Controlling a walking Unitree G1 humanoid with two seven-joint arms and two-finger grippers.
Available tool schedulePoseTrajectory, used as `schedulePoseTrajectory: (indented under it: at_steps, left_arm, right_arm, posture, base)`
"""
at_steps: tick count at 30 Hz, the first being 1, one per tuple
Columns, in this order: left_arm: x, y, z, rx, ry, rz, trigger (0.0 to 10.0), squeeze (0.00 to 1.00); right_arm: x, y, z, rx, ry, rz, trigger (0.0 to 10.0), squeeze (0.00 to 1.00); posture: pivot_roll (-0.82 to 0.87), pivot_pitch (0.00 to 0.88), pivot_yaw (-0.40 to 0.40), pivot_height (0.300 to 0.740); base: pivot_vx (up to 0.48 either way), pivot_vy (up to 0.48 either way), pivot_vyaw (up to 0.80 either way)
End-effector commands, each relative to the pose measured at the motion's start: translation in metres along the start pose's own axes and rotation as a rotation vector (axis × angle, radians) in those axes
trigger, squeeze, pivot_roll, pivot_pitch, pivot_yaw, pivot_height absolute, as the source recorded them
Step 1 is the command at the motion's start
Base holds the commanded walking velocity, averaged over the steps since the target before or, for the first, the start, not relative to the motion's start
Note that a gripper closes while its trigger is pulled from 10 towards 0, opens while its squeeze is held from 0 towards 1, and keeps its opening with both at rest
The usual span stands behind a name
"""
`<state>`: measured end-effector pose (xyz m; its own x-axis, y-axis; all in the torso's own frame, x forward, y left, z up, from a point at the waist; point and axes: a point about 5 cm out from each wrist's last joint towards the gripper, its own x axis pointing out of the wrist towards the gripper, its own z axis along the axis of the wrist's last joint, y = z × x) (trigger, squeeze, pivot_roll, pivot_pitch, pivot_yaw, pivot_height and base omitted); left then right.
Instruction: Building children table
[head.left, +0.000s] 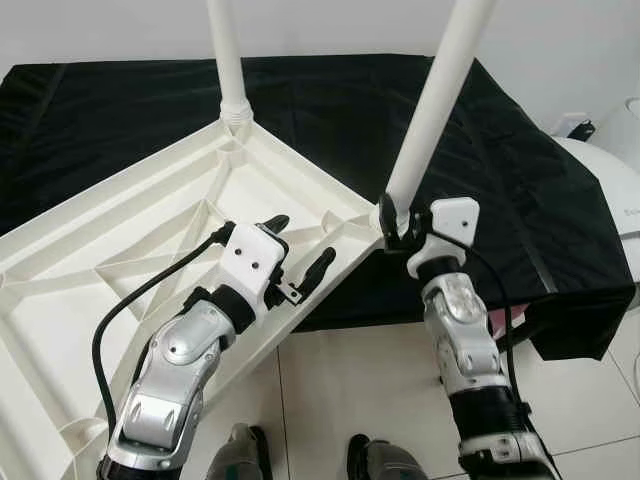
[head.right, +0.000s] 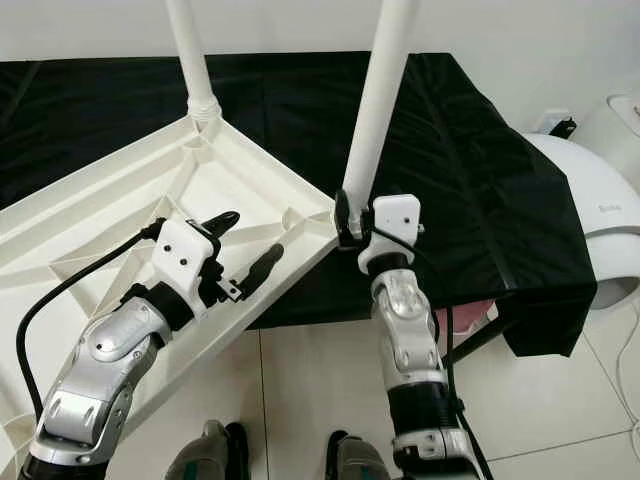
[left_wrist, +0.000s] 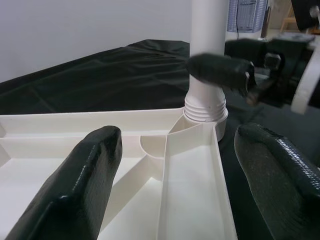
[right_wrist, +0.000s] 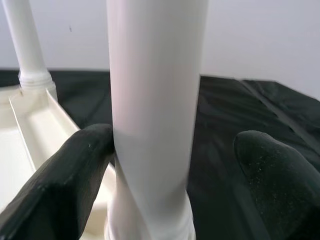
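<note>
- A children's table top (head.left: 130, 260), made of white plastic, is lying upside down with its ribbed underside facing up; raised ribs are running diagonally across it and forming shallow compartments.
- The table top is resting partly on a black cloth (head.left: 330, 110) that is covering a low surface, with its near edge reaching out over a white tiled floor (head.left: 340, 390).
- Two round white legs are standing up from the table top's corners: a far leg (head.left: 226, 55) is sitting in the far corner, and a near leg (head.left: 437, 110) is leaning slightly at the corner nearest the robot's right side.
- Each leg is ending in a ridged, threaded collar where it is meeting its corner socket, as the left wrist view is showing on the near leg (left_wrist: 207, 55).
- The right gripper (head.left: 402, 222) is reaching to the base of the near leg, with its black fingers (right_wrist: 75, 170) spread either side of the leg; one finger is touching the leg while the other is standing apart from it.
- The left gripper (head.left: 297, 252) is hovering over the table top's near edge, beside the near-leg corner, with its fingers spread wide and holding nothing.
- A white rounded object (head.left: 610, 190) is sitting on the floor beyond the cloth's edge, on the side away from the table top.
</note>
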<state>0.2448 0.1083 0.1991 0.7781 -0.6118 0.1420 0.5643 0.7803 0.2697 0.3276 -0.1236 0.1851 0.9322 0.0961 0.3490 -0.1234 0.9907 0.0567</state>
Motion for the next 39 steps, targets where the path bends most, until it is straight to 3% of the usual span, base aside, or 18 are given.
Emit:
schedulePoseTrajectory:
  at_steps: [1, 3, 6, 7, 9, 10, 11, 13, 14, 15, 22, 29, 39]
  left_arm:
    - [-0.001, -0.002, 0.005, -0.003, -0.01, 0.0, 10.0, 0.0]
    - [-0.001, -0.002, 0.005, -0.003, -0.01, 0.0, 10.0, 0.0]
    - [-0.001, 0.0, 0.009, -0.013, -0.02, 0.032, 10.0, 0.0]
    - [-0.001, 0.001, 0.01, -0.016, -0.023, 0.037, 10.0, 0.0]
    - [-0.001, 0.0, 0.011, -0.018, -0.025, 0.039, 10.0, 0.0]
    - [-0.002, 0.0, 0.011, -0.02, -0.025, 0.039, 10.0, 0.0]
    - [-0.002, -0.001, 0.012, -0.027, -0.025, 0.04, 10.0, 0.0]
    - [-0.003, -0.001, 0.012, -0.031, -0.024, 0.042, 10.0, 0.0]
    - [-0.003, -0.001, 0.013, -0.035, -0.024, 0.042, 10.0, 0.0]
    - [-0.004, -0.002, 0.014, -0.041, -0.025, 0.045, 10.0, 0.0]
    - [-0.006, -0.004, 0.016, -0.057, -0.023, 0.048, 10.0, 0.0]
    - [-0.007, -0.004, 0.016, -0.066, -0.017, 0.055, 10.0, 0.0]
    - [-0.007, -0.005, 0.017, -0.085, -0.014, 0.064, 10.0, 0.0]
  right_arm:
    - [0.002, 0.0, -0.004, 0.029, 0.014, 0.008, 10.0, 0.0]
    - [0.002, 0.0, -0.004, 0.029, 0.014, 0.008, 10.0, 0.0]
    - [0.016, 0.005, -0.005, 0.059, 0.03, 0.054, 10.0, 0.0]
    - [0.021, 0.006, -0.004, 0.072, 0.037, 0.059, 9.4, 0.0]
    - [0.025, 0.005, -0.004, 0.081, 0.041, 0.06, 9.4, 0.0]
    - [0.028, 0.006, -0.003, 0.079, 0.04, 0.067, 6.4, 0.0]
    - [0.032, 0.006, -0.002, 0.088, 0.042, 0.078, 1.3, 0.0]
    - [0.034, 0.007, -0.001, 0.093, 0.042, 0.086, 1.3, 0.0]
    - [0.037, 0.007, -0.001, 0.096, 0.046, 0.09, 3.1, 0.0]
    - [0.039, 0.008, -0.002, 0.103, 0.055, 0.095, 10.0, 0.0]
    - [0.036, 0.012, -0.009, 0.104, 0.079, 0.152, 10.0, 0.0]
    - [0.029, 0.001, -0.012, 0.092, 0.098, 0.161, 10.0, 0.0]
    - [-0.001, -0.005, -0.023, 0.125, 0.132, 0.091, 10.0, 0.0]
  posture:
    - [-0.01, 0.19, -0.018, 0.74]
    - [-0.01, 0.19, -0.018, 0.74]
    - [0.0, 0.192, -0.024, 0.74]
    - [0.0, 0.198, -0.029, 0.74]
    - [0.01, 0.201, -0.031, 0.74]
    - [0.01, 0.203, -0.033, 0.74]
    - [0.01, 0.207, -0.035, 0.74]
    - [0.01, 0.207, -0.035, 0.74]
    - [0.01, 0.209, -0.038, 0.74]
    - [0.01, 0.213, -0.039, 0.74]
    - [0.01, 0.218, -0.043, 0.74]
    - [0.0, 0.215, -0.044, 0.74]
    - [-0.01, 0.219, -0.042, 0.74]
  base:
    - [0.0, 0.0, 0.0]
    - [0.0, 0.0, 0.0]
    - [0.0, 0.0, 0.0]
    - [0.0, 0.0, 0.0]
    - [0.0, 0.0, 0.0]
    - [0.0, 0.0, 0.0]
    - [0.0, 0.0, 0.0]
    - [0.0, 0.0, 0.0]
    - [0.0, 0.0, 0.0]
    - [0.0, 0.0, 0.0]
    - [0.0, 0.0, 0.0]
    - [0.0, 0.0, 0.0]
    - [0.0, 0.0, 0.0]
